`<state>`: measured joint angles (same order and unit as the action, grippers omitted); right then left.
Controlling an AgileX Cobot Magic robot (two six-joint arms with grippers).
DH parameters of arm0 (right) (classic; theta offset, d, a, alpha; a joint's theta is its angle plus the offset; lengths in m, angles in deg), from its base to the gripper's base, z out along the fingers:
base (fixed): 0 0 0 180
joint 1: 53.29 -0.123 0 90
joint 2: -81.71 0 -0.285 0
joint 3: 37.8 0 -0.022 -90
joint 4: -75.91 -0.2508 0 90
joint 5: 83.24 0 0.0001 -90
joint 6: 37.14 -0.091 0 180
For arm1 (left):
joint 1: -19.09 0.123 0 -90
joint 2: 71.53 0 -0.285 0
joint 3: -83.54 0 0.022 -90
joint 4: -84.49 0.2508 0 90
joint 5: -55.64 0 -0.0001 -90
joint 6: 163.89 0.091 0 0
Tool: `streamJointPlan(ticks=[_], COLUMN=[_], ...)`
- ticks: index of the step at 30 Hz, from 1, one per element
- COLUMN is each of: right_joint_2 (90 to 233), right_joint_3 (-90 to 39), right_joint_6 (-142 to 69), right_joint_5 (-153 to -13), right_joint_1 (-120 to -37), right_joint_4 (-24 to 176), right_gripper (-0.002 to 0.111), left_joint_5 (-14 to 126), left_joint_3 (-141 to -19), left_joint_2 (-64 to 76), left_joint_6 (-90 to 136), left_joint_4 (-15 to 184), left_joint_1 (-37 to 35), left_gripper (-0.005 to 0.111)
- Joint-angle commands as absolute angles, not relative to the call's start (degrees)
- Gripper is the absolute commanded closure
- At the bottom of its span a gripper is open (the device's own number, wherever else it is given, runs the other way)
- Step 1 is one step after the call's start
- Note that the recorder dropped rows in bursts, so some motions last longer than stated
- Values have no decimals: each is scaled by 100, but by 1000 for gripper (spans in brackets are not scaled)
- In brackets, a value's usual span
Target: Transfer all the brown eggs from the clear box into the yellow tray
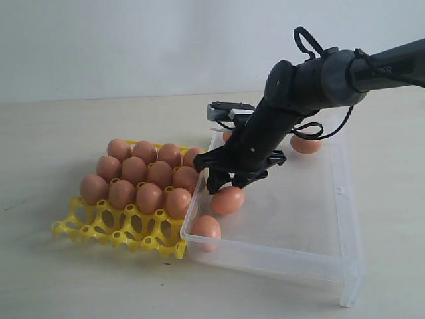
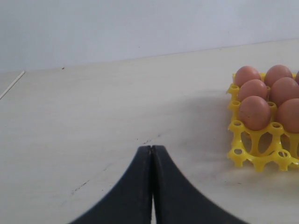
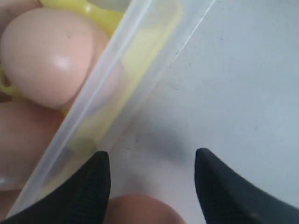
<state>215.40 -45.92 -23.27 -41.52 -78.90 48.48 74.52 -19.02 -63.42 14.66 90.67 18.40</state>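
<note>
Spread wide on the right gripper [image 1: 228, 184], one finger either side of a brown egg [image 1: 228, 199] on the floor of the clear box [image 1: 265, 256], near its tray-side wall; contact with the shell impossible to judge. Egg on its side, long axis level and roughly crosswise to that wall; blunt end not discernible. Second egg [image 1: 206, 228] in the box's near tray-side corner, third egg [image 1: 305, 143] at its far edge. Pressed together on the left gripper [image 2: 152, 148], over bare table [image 2: 93, 130] beside the yellow tray [image 1: 119, 232]. Tray eggs [image 1: 149, 197] standing on end, filling the far rows; near row of cups unfilled.
</note>
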Motion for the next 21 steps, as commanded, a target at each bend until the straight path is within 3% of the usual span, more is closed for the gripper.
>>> streamJointPlan(ticks=[1,21], right_joint_2=[21330,20823], right_joint_3=[-4622,-4622], right_joint_6=[-1870,-2218], right_joint_5=[-3986,-3511], right_joint_1=[-7932,-7932], right_joint_4=[4982,5216], right_gripper=[55,55], left_joint_5=[7373,7373], left_joint_3=[-1925,-1925], left_joint_2=[-6374,-6374], left_joint_6=[1441,1441], left_joint_4=[9029,9029], left_joint_1=[1848,1848], left_gripper=[107,107])
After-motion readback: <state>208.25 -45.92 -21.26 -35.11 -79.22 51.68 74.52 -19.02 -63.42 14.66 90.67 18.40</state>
